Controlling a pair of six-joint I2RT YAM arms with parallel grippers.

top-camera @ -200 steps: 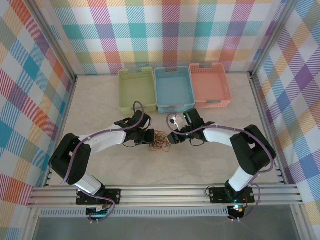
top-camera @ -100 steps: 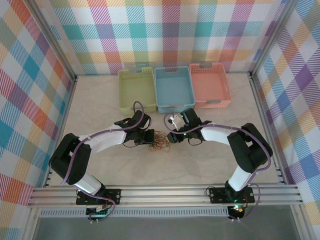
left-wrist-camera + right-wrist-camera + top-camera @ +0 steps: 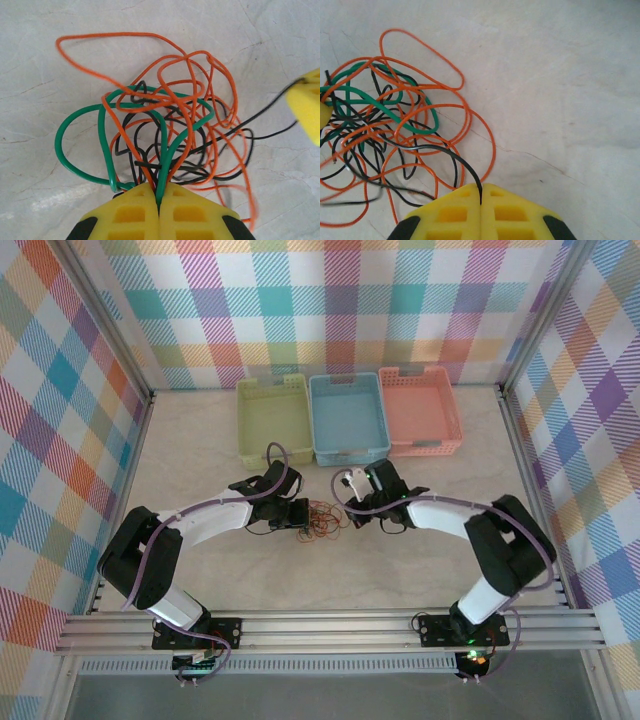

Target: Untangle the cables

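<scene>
The cables [image 3: 322,521] lie in one tangled bundle on the table [image 3: 200,450], between the two arms and near the blue basket [image 3: 348,415]. The left pincer [image 3: 159,194] is clenched on a green cable [image 3: 58,141]. The right pincer [image 3: 481,194] is clenched on a black cable [image 3: 472,175].

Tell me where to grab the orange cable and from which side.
Probably take the orange cable at its big outer loop, which arches clear of the knot. It lies alone on the bare table, with no green or black strand crossing it, so come straight down on its far arc, away from the tangle, jaws across the wire.
</scene>
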